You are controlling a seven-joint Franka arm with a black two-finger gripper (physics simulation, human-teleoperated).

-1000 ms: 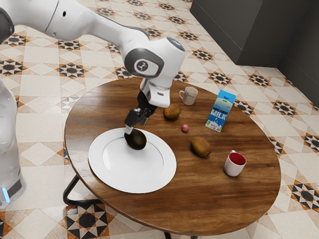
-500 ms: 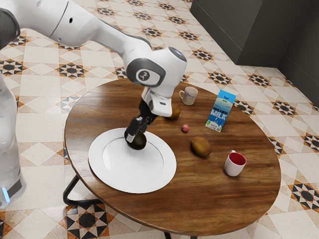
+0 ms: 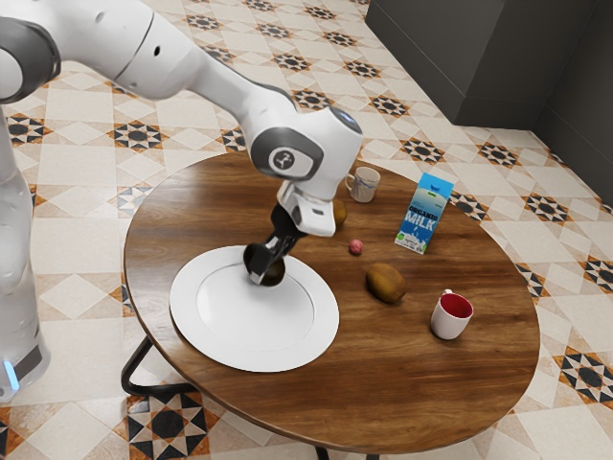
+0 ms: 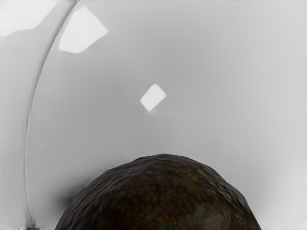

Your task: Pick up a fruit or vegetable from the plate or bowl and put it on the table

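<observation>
My gripper [image 3: 263, 269] is low over the plate's far part in the exterior view, tilted and overlapping the dark avocado [image 3: 276, 275]. Whether it holds the avocado cannot be made out, as the hand covers part of the fruit. The white plate [image 3: 225, 331] lies on the round wooden table [image 3: 383, 383]. Seen from the hand, the avocado [image 4: 160, 196] is large and close at the lower edge, with the plate's pale surface [image 4: 220, 81] around it.
Toward the exterior view's right are a brown fruit [image 3: 386, 284], a small pink ball [image 3: 355, 246], a red-lined cup [image 3: 451, 316] and a milk carton [image 3: 424, 215]. Behind my hand are another brown fruit [image 3: 340, 213] and a patterned mug [image 3: 364, 184].
My hand has moved down and slightly toward the exterior view's right, onto the avocado. The avocado has shifted slightly that way too.
</observation>
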